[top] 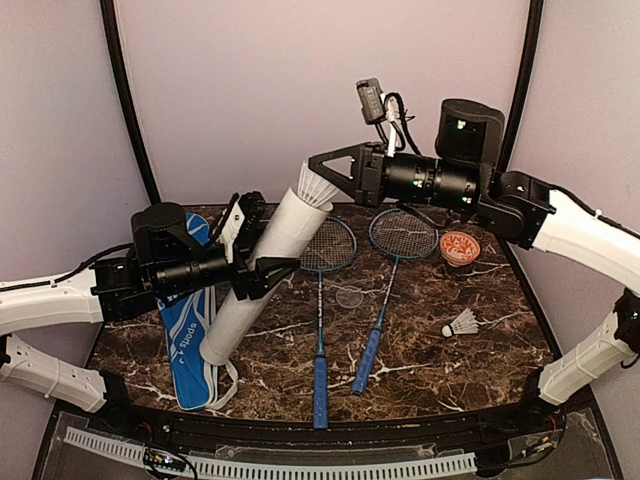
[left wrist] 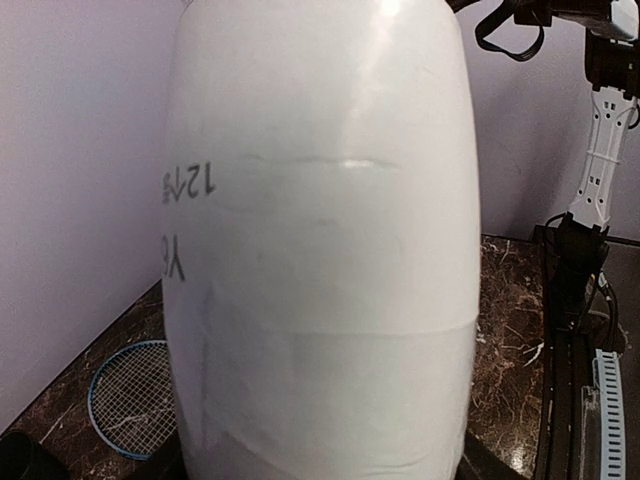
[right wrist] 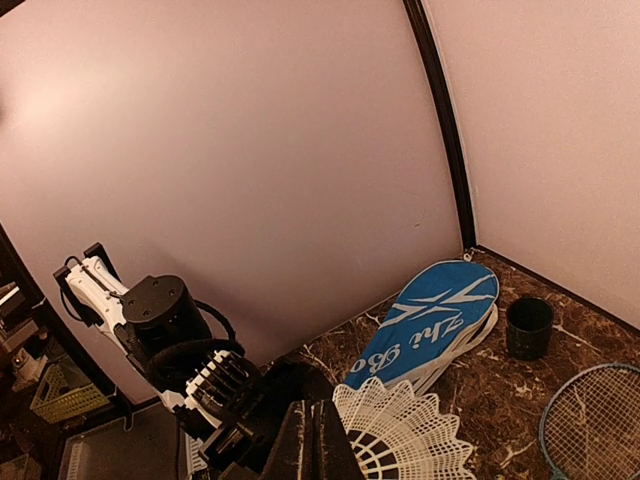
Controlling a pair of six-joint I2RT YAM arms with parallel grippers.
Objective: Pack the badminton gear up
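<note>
My left gripper (top: 258, 270) is shut on the long white tube (top: 262, 275), holding it tilted, its lower end near the table and its mouth up to the right. The tube (left wrist: 320, 250) fills the left wrist view. A white feather shuttlecock (top: 315, 187) sits at the tube's mouth. My right gripper (top: 314, 164) holds it by the rim of its skirt; in the right wrist view the shuttlecock (right wrist: 405, 440) lies beside my gripper (right wrist: 316, 445). Two blue-handled rackets (top: 320, 300) (top: 385, 300) lie mid-table. Another shuttlecock (top: 462, 323) lies right. The blue bag (top: 190, 330) lies left.
A small orange-red round container (top: 460, 247) stands at the back right, by the right arm. A small dark cup (right wrist: 528, 327) stands next to the bag (right wrist: 430, 325). A clear round disc (top: 349, 297) lies between the racket shafts. Walls close the back and sides.
</note>
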